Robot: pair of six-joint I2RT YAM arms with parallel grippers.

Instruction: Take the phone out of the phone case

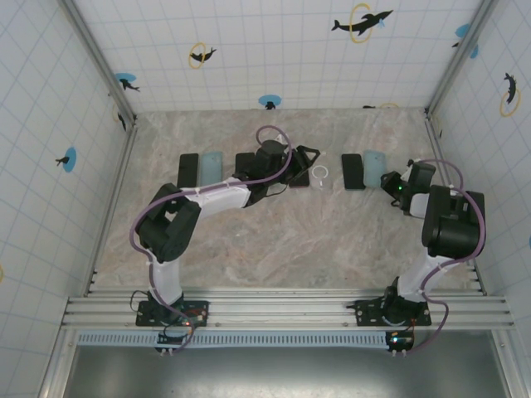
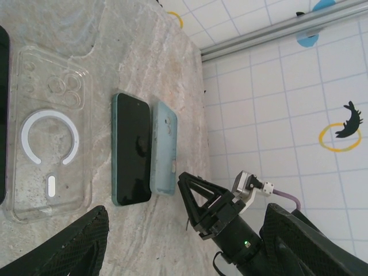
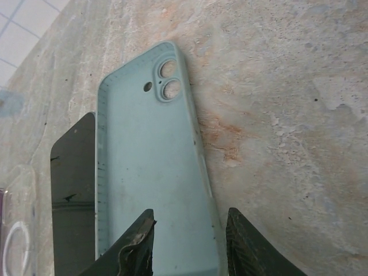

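Note:
An empty light-blue phone case (image 3: pixel 152 167) lies open side up on the marble table, camera cutouts at its far end. A dark-screened phone (image 3: pixel 72 195) lies flat next to it on its left, outside the case. My right gripper (image 3: pixel 190 244) is open, low over the case's near end. One fingertip is over the case's inside, the other just outside its right rim. In the top view this pair is the phone (image 1: pixel 353 171) and case (image 1: pixel 372 168), with the right gripper (image 1: pixel 392 182) beside them. My left gripper (image 1: pixel 305 164) hangs open mid-table, holding nothing.
A clear case with a white ring (image 2: pixel 49 144) lies left of the phone (image 2: pixel 132 149). Beside the clear case, a dark phone (image 1: pixel 246 164) is partly under the left arm. Another phone (image 1: pixel 188 170) and blue case (image 1: pixel 213 166) lie further left. Tiled walls enclose the table.

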